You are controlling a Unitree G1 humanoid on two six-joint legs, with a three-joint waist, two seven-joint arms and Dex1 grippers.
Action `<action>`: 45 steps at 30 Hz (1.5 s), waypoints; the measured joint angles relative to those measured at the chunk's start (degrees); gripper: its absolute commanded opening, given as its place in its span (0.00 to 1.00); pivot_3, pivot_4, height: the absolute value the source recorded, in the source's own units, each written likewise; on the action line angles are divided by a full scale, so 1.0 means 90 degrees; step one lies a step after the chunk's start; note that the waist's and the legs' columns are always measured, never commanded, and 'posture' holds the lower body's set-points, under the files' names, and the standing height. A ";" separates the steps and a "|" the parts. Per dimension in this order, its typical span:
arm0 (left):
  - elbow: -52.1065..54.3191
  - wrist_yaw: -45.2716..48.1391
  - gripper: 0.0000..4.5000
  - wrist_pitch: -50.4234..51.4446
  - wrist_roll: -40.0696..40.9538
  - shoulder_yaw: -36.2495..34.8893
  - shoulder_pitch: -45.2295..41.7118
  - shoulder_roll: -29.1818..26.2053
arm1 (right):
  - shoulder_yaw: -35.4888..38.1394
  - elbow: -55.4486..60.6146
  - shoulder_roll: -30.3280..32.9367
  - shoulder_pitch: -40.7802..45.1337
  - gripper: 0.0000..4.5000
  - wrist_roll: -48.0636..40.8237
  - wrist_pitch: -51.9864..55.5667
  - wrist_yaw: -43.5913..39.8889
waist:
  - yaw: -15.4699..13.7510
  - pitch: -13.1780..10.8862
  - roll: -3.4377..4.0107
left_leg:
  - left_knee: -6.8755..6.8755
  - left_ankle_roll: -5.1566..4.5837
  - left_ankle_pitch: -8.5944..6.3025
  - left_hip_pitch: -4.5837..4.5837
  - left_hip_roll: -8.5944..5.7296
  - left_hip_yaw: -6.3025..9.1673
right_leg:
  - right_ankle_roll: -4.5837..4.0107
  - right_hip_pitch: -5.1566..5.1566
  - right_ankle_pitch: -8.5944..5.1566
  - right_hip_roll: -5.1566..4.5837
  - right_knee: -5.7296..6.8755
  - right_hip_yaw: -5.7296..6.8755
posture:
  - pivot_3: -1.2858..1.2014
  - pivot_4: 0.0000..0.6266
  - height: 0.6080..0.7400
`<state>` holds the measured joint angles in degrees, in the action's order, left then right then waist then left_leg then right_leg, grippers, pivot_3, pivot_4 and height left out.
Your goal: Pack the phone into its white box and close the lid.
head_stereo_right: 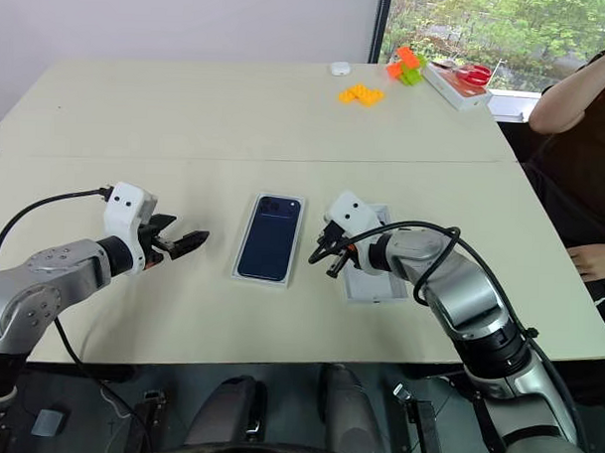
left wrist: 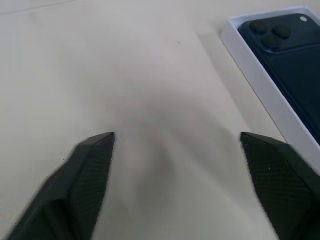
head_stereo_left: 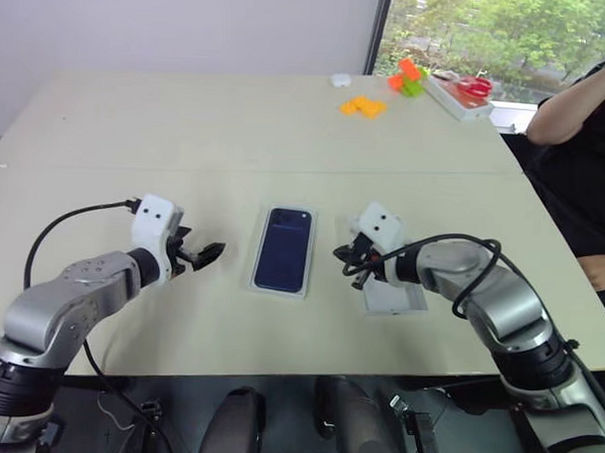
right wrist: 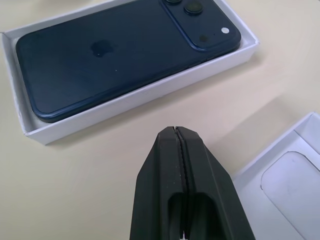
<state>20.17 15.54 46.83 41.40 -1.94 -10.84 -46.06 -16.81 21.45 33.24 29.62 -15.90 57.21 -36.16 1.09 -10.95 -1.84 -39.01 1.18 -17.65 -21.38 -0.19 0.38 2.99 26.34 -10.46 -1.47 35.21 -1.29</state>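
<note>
A big beige worktop (head_stereo_left: 286,136) takes up most of the head views, with a person's arm (head_stereo_left: 575,102) seen at the upper right edge. Some orange and green blocks (head_stereo_left: 364,105) and a red-and-white tray (head_stereo_left: 464,93) are parked near the top right, well apart from the action.

Centre of the frame: the white box (head_stereo_left: 283,250) is lying flat, and the phone (head_stereo_left: 284,248) is already seated inside it, back up, camera cluster toward the far end. So the packing half looks done; the lid part is not.

Just right of the box, the lid (head_stereo_right: 370,279) is sitting rim-up, with a flat white insert with an oval recess (right wrist: 295,182) seen lying in it. It is partly covered by the right arm.

The left end effector (head_stereo_left: 204,253) is held left of the box, fingers apart, nothing between them. The right end effector (head_stereo_left: 349,260) is held between box and lid, fingers pressed together on nothing.

Handling guess: the lid is probably light, stiff cardboard, thin-walled and a bit slippery. It would likely be best pinched across one long rim wall, gently, so it isn't crushed. The insert may need to be cleared first.
</note>
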 measured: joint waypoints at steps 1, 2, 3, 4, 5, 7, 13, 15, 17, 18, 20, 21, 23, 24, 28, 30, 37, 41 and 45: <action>0.0071 0.0113 0.47 -0.0002 -0.0114 0.0115 -0.0001 0.0003 | -0.0073 -0.0040 -0.0051 0.0028 0.00 0.0023 0.0023 0.0040 | -0.0003 0.0000 0.0000 | 0.0000 0.0000 0.0000 -0.0001 0.0000 0.0001 | 0.0000 0.0000 0.0000 0.0000 0.0000 0.0000 | 0.52 0.24 1.00; 0.0127 0.0243 0.37 -0.0001 -0.0239 0.0227 -0.0001 0.0005 | -0.0149 -0.0054 -0.0098 0.0039 0.00 0.0071 0.0073 0.0095 | -0.0007 0.0000 0.0000 | 0.0000 0.0000 0.0000 -0.0004 0.0000 0.0002 | 0.0001 0.0002 0.0000 0.0000 -0.0001 0.0000 | 0.52 0.24 1.00; 0.0164 0.0336 0.26 0.0000 -0.0320 0.0312 -0.0001 0.0004 | -0.0207 -0.0056 -0.0126 0.0049 0.00 0.0115 0.0127 0.0142 | -0.0009 0.0000 0.0000 | 0.0000 0.0000 0.0000 -0.0004 0.0000 0.0001 | 0.0001 0.0001 0.0000 -0.0001 -0.0001 0.0000 | 0.52 0.24 1.00; 0.0202 0.0429 0.14 0.0006 -0.0428 0.0384 0.0000 0.0004 | -0.0267 -0.0067 -0.0159 0.0065 0.00 0.0151 0.0181 0.0204 | -0.0010 0.0000 0.0000 | 0.0000 0.0000 0.0000 -0.0005 0.0001 0.0001 | 0.0001 0.0002 0.0000 -0.0003 -0.0001 0.0000 | 0.52 0.24 1.00; 0.0238 0.0504 0.03 0.0009 -0.0505 0.0401 0.0000 0.0004 | -0.0292 -0.0074 -0.0197 0.0067 0.00 0.0176 0.0221 0.0240 | -0.0011 0.0000 0.0000 | -0.0001 0.0000 0.0000 -0.0005 0.0002 0.0001 | 0.0000 0.0001 0.0000 -0.0004 -0.0002 0.0000 | 0.52 0.24 1.00; 0.0309 0.0678 0.03 0.0008 -0.0641 0.0428 0.0000 0.0004 | -0.0379 -0.0088 -0.0281 0.0103 0.00 0.0258 0.0293 0.0338 | -0.0009 0.0000 0.0000 | -0.0001 0.0000 0.0000 -0.0002 0.0002 0.0001 | 0.0000 0.0000 0.0000 -0.0005 -0.0001 0.0000 | 0.52 0.24 1.00; 0.0393 0.1069 0.03 0.0021 -0.0899 0.0625 0.0000 0.0097 | -0.0690 -0.0087 -0.0438 0.0190 0.00 0.0374 0.0416 0.0430 | -0.0008 0.0000 0.0000 | -0.0001 0.0000 0.0000 -0.0003 0.0003 0.0003 | 0.0001 0.0000 0.0001 -0.0003 -0.0001 0.0001 | 0.52 0.24 1.00; 0.0412 0.1178 0.03 0.0048 -0.0924 0.0632 0.0000 0.0161 | -0.0744 -0.0074 -0.0454 0.0190 0.00 0.0376 0.0419 0.0426 | -0.0008 0.0000 0.0000 | -0.0002 0.0000 0.0000 -0.0003 0.0004 0.0003 | 0.0001 0.0000 0.0001 -0.0004 -0.0001 0.0001 | 0.52 0.24 1.00; 0.0469 0.1247 0.03 0.0075 -0.0959 0.0669 0.0000 0.0199 | -0.0798 -0.0025 -0.0452 0.0190 0.00 0.0374 0.0424 0.0408 | -0.0007 0.0000 0.0000 | -0.0002 0.0000 0.0000 -0.0003 0.0004 0.0004 | 0.0001 0.0000 0.0000 -0.0004 -0.0001 0.0001 | 0.52 0.24 1.00; 0.0565 0.1298 0.03 0.0097 -0.0980 0.0756 -0.0004 0.0215 | -0.0819 -0.0004 -0.0452 0.0189 0.00 0.0371 0.0426 0.0389 | -0.0007 0.0000 0.0000 | -0.0002 0.0000 0.0000 -0.0003 0.0003 0.0004 | 0.0002 0.0000 0.0000 -0.0004 -0.0001 0.0001 | 0.52 0.24 1.00; 0.0732 0.1359 0.03 0.0187 -0.1004 0.0946 -0.0008 0.0374 | -0.0848 0.0064 -0.0447 0.0189 0.00 0.0367 0.0439 0.0338 | -0.0008 0.0000 0.0001 | -0.0002 0.0000 0.0000 -0.0003 0.0004 0.0005 | 0.0002 0.0000 0.0001 -0.0006 -0.0001 0.0000 | 0.52 0.24 1.00; 0.0770 0.1359 0.03 0.0210 -0.1025 0.0997 -0.0011 0.0415 | -0.0854 0.0094 -0.0435 0.0188 0.00 0.0369 0.0468 0.0327 | -0.0009 0.0001 0.0000 | -0.0003 0.0000 0.0000 -0.0003 0.0004 0.0006 | 0.0002 -0.0001 0.0001 -0.0005 -0.0001 0.0001 | 0.52 0.24 1.00; 0.0820 0.1388 0.03 0.0308 -0.1040 0.1036 -0.0027 0.0455 | -0.0849 0.0100 -0.0386 0.0187 0.00 0.0368 0.0492 0.0309 | -0.0008 0.0001 0.0000 | -0.0003 0.0000 0.0000 -0.0002 0.0003 0.0006 | 0.0002 -0.0002 0.0001 -0.0005 0.0000 0.0001 | 0.52 0.24 1.00; 0.0846 0.1396 0.03 0.0339 -0.1058 0.1043 -0.0027 0.0481 | -0.0849 0.0103 -0.0372 0.0187 0.00 0.0369 0.0504 0.0301 | -0.0008 0.0001 0.0000 | -0.0003 0.0000 0.0000 -0.0002 0.0003 0.0006 | 0.0002 -0.0002 0.0001 -0.0005 0.0000 0.0001 | 0.52 0.24 1.00; 0.0906 0.1426 0.03 0.0510 -0.1073 0.1065 -0.0076 0.0595 | -0.0834 0.0190 -0.0261 0.0128 0.00 0.0366 0.0545 0.0243 | -0.0014 0.0001 0.0001 | -0.0003 0.0000 0.0000 -0.0003 0.0002 0.0006 | 0.0002 -0.0002 0.0000 -0.0005 0.0000 0.0001 | 0.52 0.24 1.00; 0.0958 0.1429 0.03 0.0646 -0.1073 0.1079 -0.0100 0.0707 | -0.0807 0.0374 -0.0090 0.0030 0.00 0.0340 0.0558 0.0139 | -0.0032 0.0001 0.0000 | -0.0003 0.0000 0.0000 -0.0003 0.0002 0.0008 | 0.0003 -0.0004 0.0000 -0.0007 -0.0001 0.0001 | 0.52 0.24 1.00; 0.1067 0.1511 0.03 0.0963 -0.1069 0.1154 -0.0191 0.0932 | -0.0666 0.0768 0.0261 -0.0169 0.00 0.0172 0.0739 -0.0081 | -0.0024 0.0002 0.0000 | -0.0006 -0.0001 0.0000 -0.0002 0.0000 0.0008 | 0.0004 -0.0007 -0.0001 -0.0005 -0.0001 0.0001 | 0.52 0.24 1.00; 0.1164 0.1588 0.03 0.1138 -0.1052 0.1156 -0.0194 0.0979 | -0.0599 0.0917 0.0382 -0.0255 0.00 0.0096 0.0831 -0.0134 | -0.0016 0.0002 -0.0001 | -0.0006 -0.0001 0.0000 -0.0001 0.0000 0.0008 | 0.0004 -0.0007 -0.0001 -0.0003 -0.0001 0.0001 | 0.52 0.24 1.00; 0.1188 0.1605 0.03 0.1191 -0.1051 0.1143 -0.0193 0.0994 | -0.0573 0.0987 0.0424 -0.0261 0.00 0.0013 0.0924 -0.0155 | -0.0016 0.0002 -0.0001 | -0.0006 -0.0001 0.0000 -0.0001 0.0000 0.0009 | 0.0004 -0.0006 -0.0001 -0.0002 0.0000 0.0002 | 0.52 0.24 1.00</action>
<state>30.86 29.99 57.55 31.94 8.35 -12.58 -37.11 -21.97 30.34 37.05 27.28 -15.79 65.53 -37.56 0.95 -10.93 -1.84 -39.07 1.17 -17.65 -21.39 -0.18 0.46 3.03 26.28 -10.47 -1.49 35.21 -1.28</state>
